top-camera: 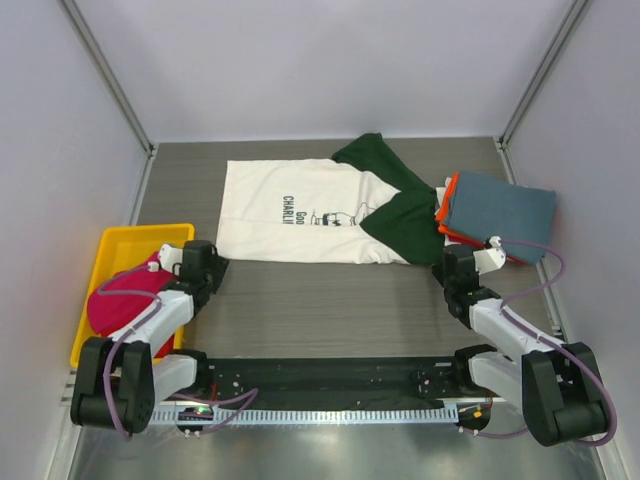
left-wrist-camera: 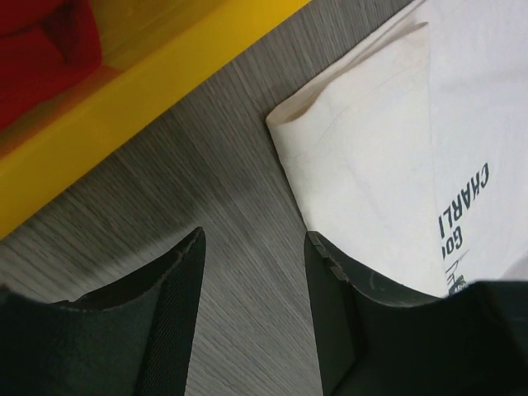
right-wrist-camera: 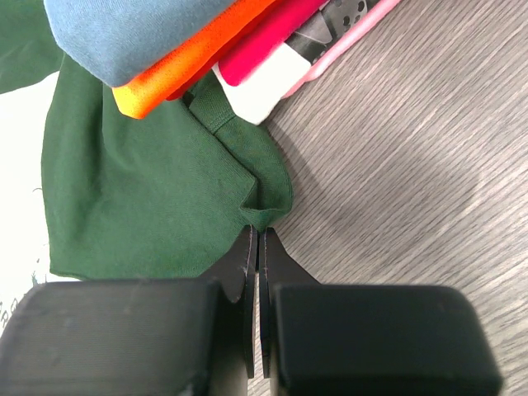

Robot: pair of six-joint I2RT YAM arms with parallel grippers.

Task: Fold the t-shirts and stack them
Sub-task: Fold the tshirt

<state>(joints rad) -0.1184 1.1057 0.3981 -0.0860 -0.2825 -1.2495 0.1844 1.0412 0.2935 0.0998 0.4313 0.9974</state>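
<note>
At the far middle of the counter [top-camera: 330,300] the cream-white t-shirt [top-camera: 275,215] lies flat, likely limp and light, best pinched at the hem corner [left-wrist-camera: 285,124] beside the half-open, empty left end effector [left-wrist-camera: 252,243], the right end effector [right-wrist-camera: 258,235] closed at its green sleeve [right-wrist-camera: 148,190], grip unclear.

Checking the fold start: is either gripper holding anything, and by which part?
Right gripper looks shut on the cream-white cloth t-shirt, at the hem corner of its dark green sleeve. Left gripper: open, empty.

Cream green-sleeved t-shirt [top-camera: 300,215] lies flat beside the folded stack [top-camera: 497,212].
</note>
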